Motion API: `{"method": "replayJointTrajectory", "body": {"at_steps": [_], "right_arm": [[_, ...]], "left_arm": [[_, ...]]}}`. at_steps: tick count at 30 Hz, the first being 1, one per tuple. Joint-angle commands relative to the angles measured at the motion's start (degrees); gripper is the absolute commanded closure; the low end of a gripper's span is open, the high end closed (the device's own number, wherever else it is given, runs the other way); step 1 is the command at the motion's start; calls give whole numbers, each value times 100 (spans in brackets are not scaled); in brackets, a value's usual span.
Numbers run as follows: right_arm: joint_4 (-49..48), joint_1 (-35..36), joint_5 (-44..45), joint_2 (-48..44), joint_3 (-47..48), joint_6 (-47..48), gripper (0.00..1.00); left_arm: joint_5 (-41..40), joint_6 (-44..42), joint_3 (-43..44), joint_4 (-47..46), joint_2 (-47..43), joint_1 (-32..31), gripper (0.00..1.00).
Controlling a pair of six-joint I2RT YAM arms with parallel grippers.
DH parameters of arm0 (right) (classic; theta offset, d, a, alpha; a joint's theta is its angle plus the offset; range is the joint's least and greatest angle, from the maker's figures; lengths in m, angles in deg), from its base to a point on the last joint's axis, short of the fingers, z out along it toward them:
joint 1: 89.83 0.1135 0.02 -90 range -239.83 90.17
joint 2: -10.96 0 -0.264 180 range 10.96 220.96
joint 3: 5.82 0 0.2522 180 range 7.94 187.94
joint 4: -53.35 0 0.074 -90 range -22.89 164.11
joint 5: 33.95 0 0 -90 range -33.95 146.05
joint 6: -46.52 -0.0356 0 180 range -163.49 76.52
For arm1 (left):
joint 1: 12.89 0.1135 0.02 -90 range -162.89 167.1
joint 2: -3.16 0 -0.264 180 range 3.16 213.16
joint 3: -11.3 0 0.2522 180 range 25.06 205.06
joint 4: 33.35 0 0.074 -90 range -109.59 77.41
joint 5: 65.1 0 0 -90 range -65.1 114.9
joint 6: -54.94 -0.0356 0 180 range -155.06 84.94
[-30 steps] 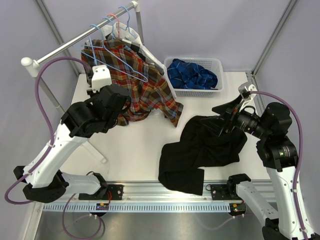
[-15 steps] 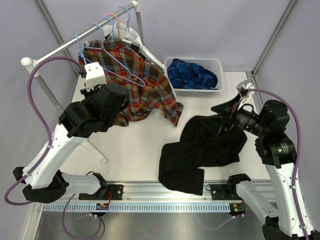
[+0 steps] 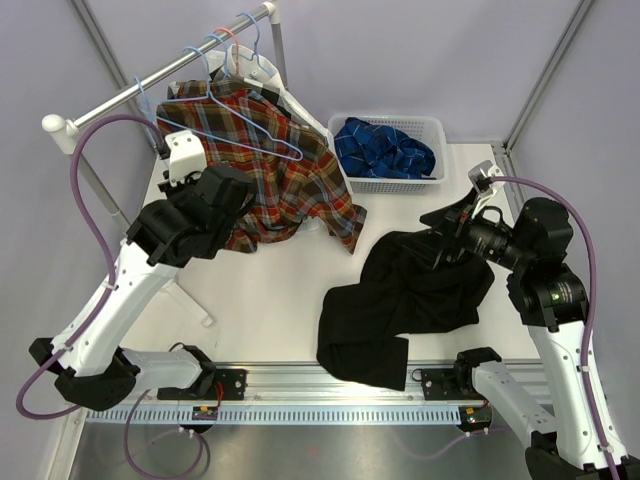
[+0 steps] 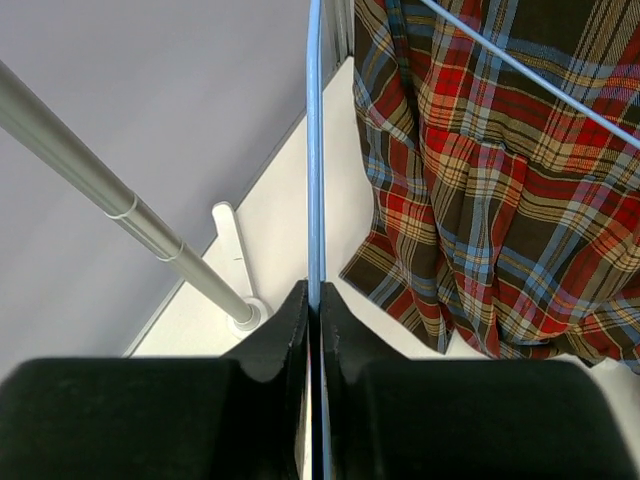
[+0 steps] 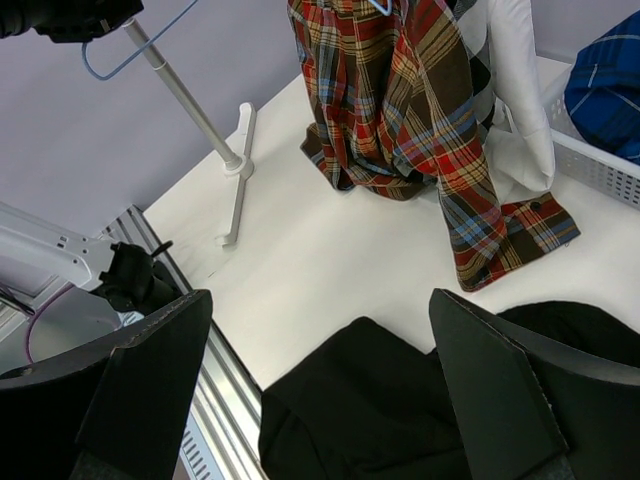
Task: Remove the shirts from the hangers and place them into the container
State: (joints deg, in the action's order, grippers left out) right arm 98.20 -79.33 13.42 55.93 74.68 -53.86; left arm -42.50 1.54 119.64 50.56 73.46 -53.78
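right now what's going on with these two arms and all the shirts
The left gripper is pinched on a thin light blue wire hanger up by the metal rail, beside the hanging red-orange plaid shirt. The right gripper is open and hovers over the large plain black shirt, which lies crumpled on the white table. A blue plaid shirt is already in the whitish perforated plastic basket; the black and red-orange ones are not yet in.

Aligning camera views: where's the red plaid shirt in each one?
Top external: red plaid shirt sits upper left of centre, hanging off the rack.
Left wrist: upper right.
Right wrist: top centre.
Shared landmark: rack's upright pole.
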Motion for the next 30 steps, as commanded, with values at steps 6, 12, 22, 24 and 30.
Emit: {"method": "replayJointTrajectory", "body": {"at_steps": [6, 12, 22, 24, 30], "right_arm": [[-60, 66, 535, -67, -214, -62, 1], [606, 66, 2490, -50, -346, -500, 1], [1426, -48, 5203, 653, -960, -2135, 0], [1217, -153, 5283, 906, -1267, -2399, 1], [592, -523, 5282, 1829, -1883, -2935, 0]], "left_arm": [[148, 234, 7, -256, -8, 37, 59], [622, -55, 349, -291, -122, 37, 5], [3634, -1506, 895, -1459, -342, 37, 1], [4554, -1735, 834, -1810, -351, 37, 1], [5385, -1805, 570, -2128, -386, 37, 1]]}}
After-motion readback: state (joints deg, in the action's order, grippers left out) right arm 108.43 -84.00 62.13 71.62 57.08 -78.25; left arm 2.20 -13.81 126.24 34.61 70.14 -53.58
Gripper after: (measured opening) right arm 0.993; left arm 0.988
